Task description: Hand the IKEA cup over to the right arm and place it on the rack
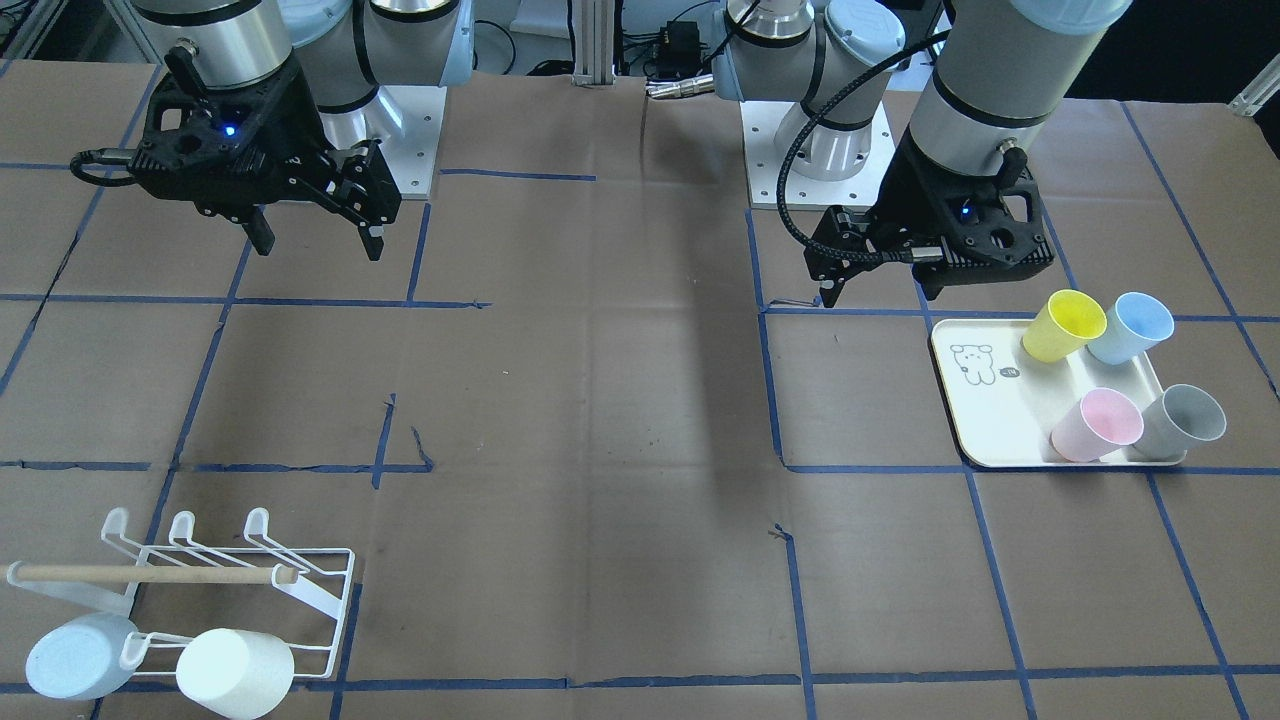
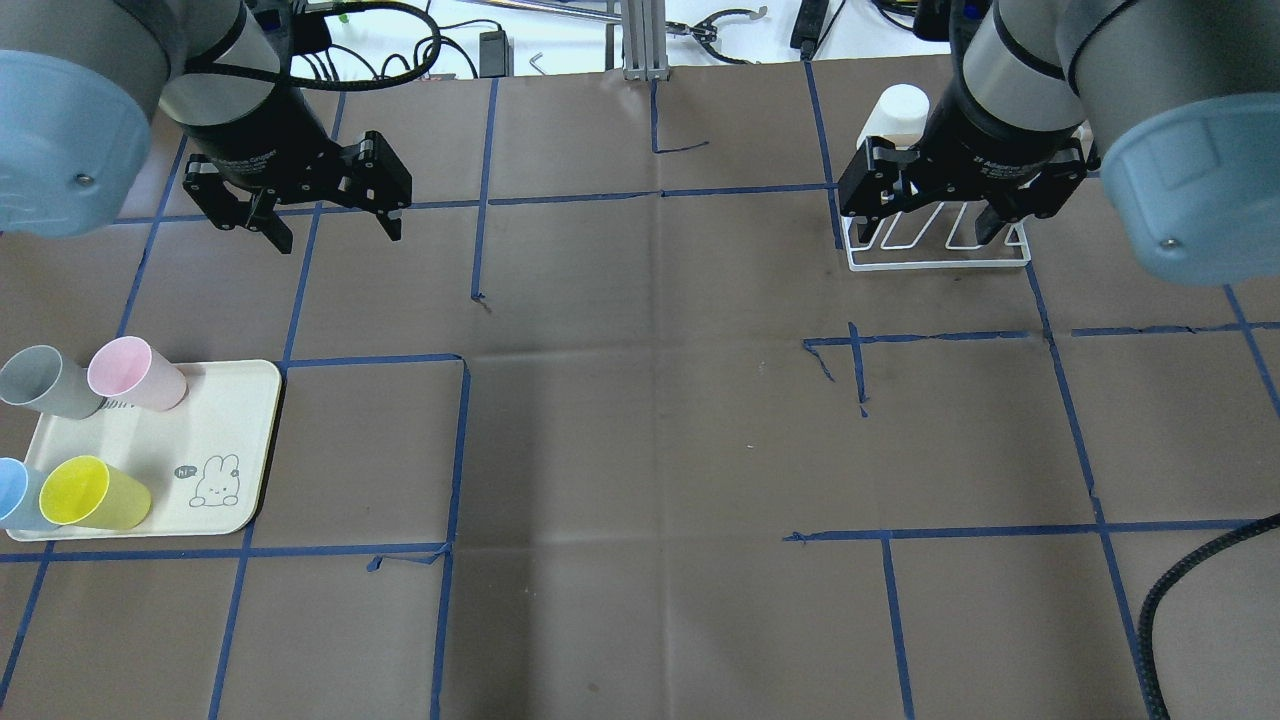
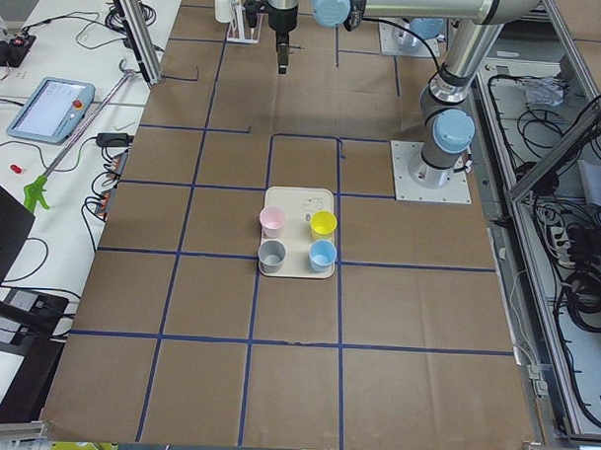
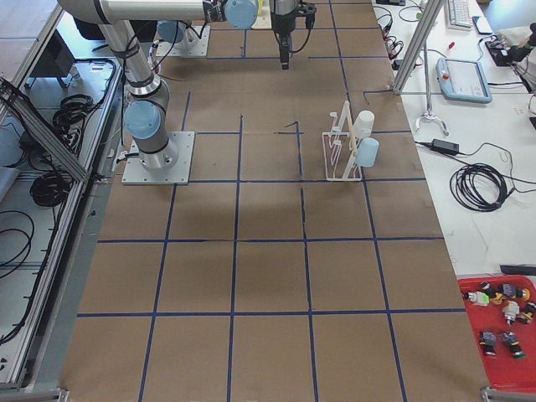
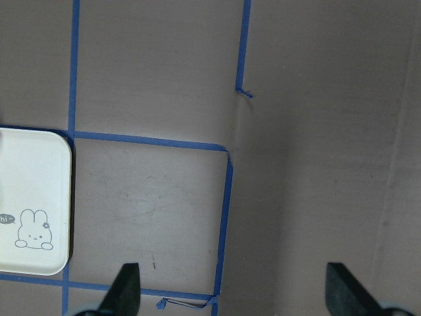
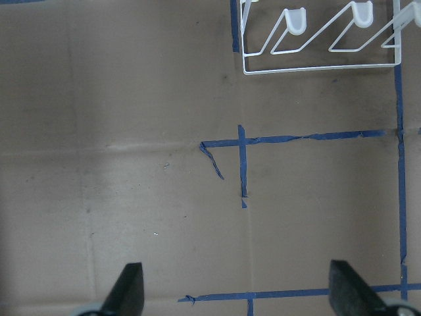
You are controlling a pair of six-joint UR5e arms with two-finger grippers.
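The left gripper hung high over bare table with its two fingers spread wide and nothing between them. Its wrist camera looked down on brown paper and blue tape, with only a corner of the tray at the side of the view and no cup in sight. The tray lay flat on the robot's left half of the table, off to the outer side of that gripper and a little closer to the robot's edge.

Four cups stood upright on the tray, mouths up. The pink cup and grey cup were side by side in the row farther from the robot. The yellow cup and blue cup were in the nearer row. None of them touched the gripper; all were well apart from it.

The right gripper was also spread open and empty, held above the table on the robot's side of the rack. The rack stood on the right half, near the table's far edge, with a wooden dowel across it. A pale cup and a white cup hung tipped on its outer row of prongs.
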